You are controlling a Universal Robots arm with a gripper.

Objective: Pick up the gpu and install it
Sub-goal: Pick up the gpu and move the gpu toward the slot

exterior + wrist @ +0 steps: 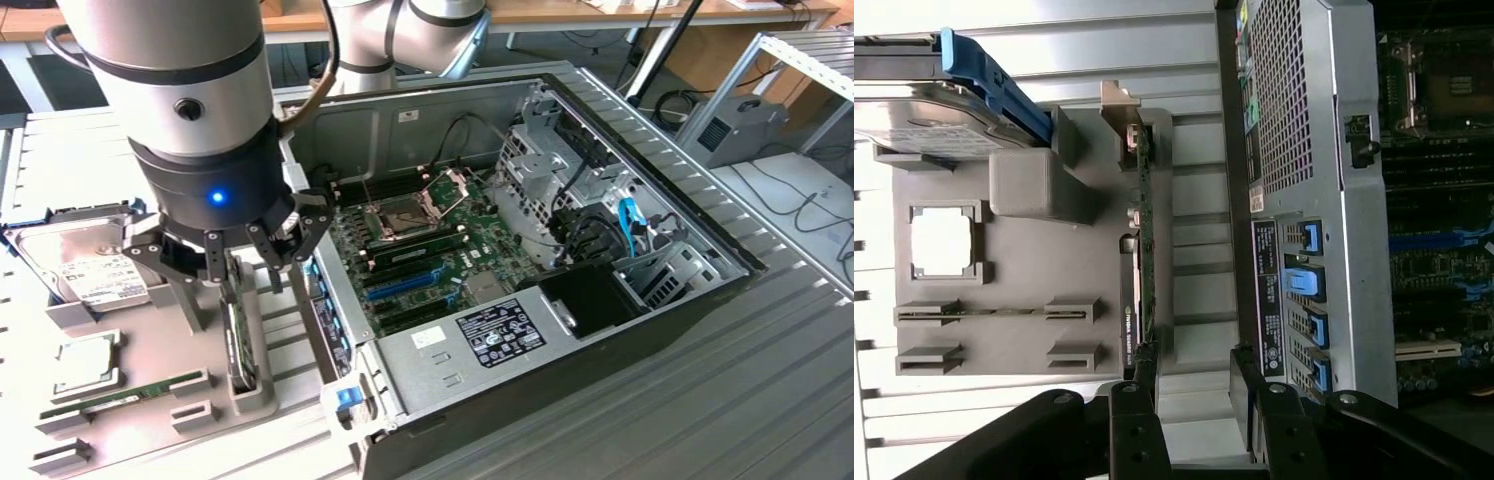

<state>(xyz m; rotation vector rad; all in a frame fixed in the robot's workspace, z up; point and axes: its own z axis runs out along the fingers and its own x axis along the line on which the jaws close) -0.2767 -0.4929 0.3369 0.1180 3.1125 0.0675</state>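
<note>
Grey holder (140, 430): moulded plastic tray right beneath my fingers, with slots for loose parts
my gripper (247, 272): hanging over the holder's edge nearest the case, pointing straight down
my fingers (1137, 425): partly open, holding nothing
gpu (238, 345): standing on its long edge in the holder's slot, just below my fingertips; in the wrist view (1144, 250) its thin board lines up with one finger, silver bracket at the end far from me
hard drive (87, 268): propped in the holder, beyond the gpu on the side away from the case
memory stick (127, 392): standing on its long edge in its slot, same side, well apart from my fingers
computer case (561, 330): open, just beside my fingers on the other side, green motherboard (427, 245) exposed
</note>
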